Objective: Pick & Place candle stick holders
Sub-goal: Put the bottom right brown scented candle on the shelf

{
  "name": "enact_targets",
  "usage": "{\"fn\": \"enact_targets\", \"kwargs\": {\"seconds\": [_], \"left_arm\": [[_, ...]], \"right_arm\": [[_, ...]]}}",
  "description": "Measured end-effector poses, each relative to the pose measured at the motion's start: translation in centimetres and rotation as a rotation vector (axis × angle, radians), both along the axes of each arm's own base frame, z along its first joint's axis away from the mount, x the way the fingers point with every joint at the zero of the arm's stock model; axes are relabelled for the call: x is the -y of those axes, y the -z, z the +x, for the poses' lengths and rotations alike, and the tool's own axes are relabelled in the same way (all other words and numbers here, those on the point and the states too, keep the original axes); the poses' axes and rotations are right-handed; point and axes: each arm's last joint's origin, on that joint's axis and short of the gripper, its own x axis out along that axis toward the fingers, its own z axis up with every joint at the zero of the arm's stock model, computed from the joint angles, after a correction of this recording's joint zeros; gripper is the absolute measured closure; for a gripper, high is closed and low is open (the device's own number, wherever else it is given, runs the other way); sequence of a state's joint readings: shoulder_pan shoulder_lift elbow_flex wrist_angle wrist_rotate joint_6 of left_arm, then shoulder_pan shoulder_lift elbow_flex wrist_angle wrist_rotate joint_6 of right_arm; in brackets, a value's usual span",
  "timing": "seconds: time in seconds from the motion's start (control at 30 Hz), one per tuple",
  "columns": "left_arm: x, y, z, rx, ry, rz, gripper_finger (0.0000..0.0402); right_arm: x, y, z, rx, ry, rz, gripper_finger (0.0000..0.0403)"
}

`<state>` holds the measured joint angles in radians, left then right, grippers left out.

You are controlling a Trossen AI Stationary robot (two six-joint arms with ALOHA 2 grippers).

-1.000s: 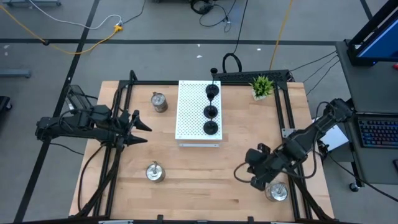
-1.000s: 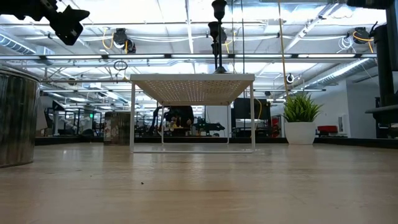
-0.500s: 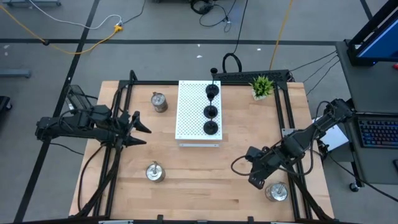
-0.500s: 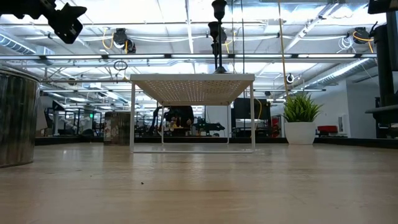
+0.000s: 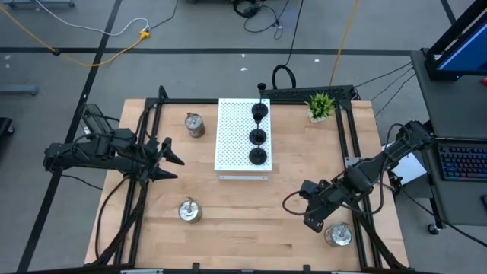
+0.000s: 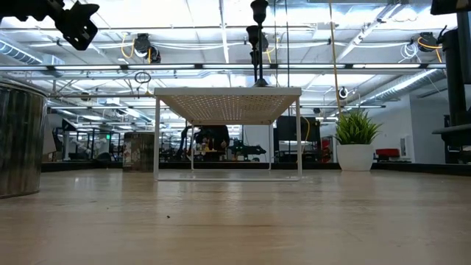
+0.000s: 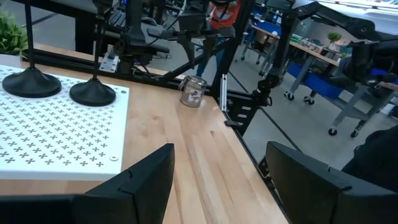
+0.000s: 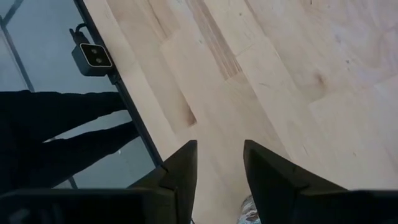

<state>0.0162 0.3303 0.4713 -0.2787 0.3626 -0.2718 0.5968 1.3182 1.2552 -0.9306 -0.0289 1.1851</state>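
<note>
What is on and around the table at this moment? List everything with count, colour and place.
black candle stick holders: three, black, in a row along the right side of the board's top.
silver lidded jars: three, shiny silver; one left of the board at the back, one at front left, one at the front right corner.
white perforated board: one, white, raised on legs, middle back of the table.
potted plant: one, green, back right.
table: one, light wood, black frame rails.
left gripper: open, empty, above the table's left side.
right gripper: open, empty, beside the front right silver jar.
</note>
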Motion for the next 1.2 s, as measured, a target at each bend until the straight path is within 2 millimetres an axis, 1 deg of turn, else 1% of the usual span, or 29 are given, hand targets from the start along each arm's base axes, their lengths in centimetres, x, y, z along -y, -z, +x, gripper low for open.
{"fn": "enact_targets", "kwargs": {"seconds": [0.27,0.57,0.73,0.97,1.2], "left_arm": [[0.0,0.0,0.0,0.0,0.0,0.001,0.0144],[0.0,0.0,0.0,0.001,0.0,0.004,0.0144],[0.0,0.0,0.0,0.004,0.0,0.008,0.0144],[0.0,0.0,0.0,0.003,0.012,0.006,0.0144],[0.0,0.1,0.0,-0.006,0.013,0.006,0.0144]], "right_arm": [[0.0,0.0,0.1,0.023,-0.04,-0.019,0.0277],[-0.1,-0.2,0.4,0.069,-0.021,-0.018,0.0281],[0.0,-0.2,0.4,0.092,-0.004,-0.058,0.0282],[-0.8,-0.4,0.4,0.118,0.006,-0.013,0.0282],[-2.1,-0.5,-0.7,0.057,0.076,0.065,0.0282]]}}
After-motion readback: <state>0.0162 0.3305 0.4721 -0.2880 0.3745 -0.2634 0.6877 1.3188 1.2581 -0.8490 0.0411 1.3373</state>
